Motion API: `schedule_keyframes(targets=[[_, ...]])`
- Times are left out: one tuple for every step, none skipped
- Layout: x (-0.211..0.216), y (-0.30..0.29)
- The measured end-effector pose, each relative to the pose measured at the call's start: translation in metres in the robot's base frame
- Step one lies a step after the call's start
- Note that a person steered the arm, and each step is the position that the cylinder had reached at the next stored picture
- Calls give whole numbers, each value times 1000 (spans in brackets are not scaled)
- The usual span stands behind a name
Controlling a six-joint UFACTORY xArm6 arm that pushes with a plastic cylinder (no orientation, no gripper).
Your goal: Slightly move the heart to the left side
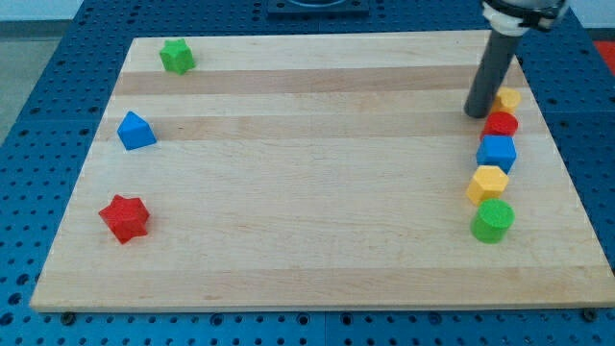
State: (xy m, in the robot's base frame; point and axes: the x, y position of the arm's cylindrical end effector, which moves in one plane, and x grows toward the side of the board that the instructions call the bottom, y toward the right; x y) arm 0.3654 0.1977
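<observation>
Wooden board (pixel 307 221) filling most of the view, laid on a blue perforated table (pixel 58 58). Dark rod (pixel 492 69) coming down from the view's top right, no jaws to spread or press, nothing pinched; my tip (pixel 478 114) resting on the board just to the view's left of the topmost blocks in a column along the right edge. Column from top to bottom: small yellow block (pixel 508 98), partly hidden behind the rod, shape hard to make out though possibly the heart; red block (pixel 500 124), rounded, touching or nearly touching the tip's right side; blue block (pixel 497 153), angular; yellow hexagon-like block (pixel 487 183); green cylinder (pixel 494 220). Neighbours in the column touching or just beside one another. Well apart, on the view's left: red star (pixel 124 217) near the bottom left, blue block with a peaked top (pixel 135 131) above it, green star (pixel 177 56) near the top left corner.
</observation>
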Motion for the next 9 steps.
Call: schedule_keyframes(targets=[[-33,8],[-43,87],[-10,129],[18,99],[15,85],[10,62],[10,59],[-14,107],[-74,80]])
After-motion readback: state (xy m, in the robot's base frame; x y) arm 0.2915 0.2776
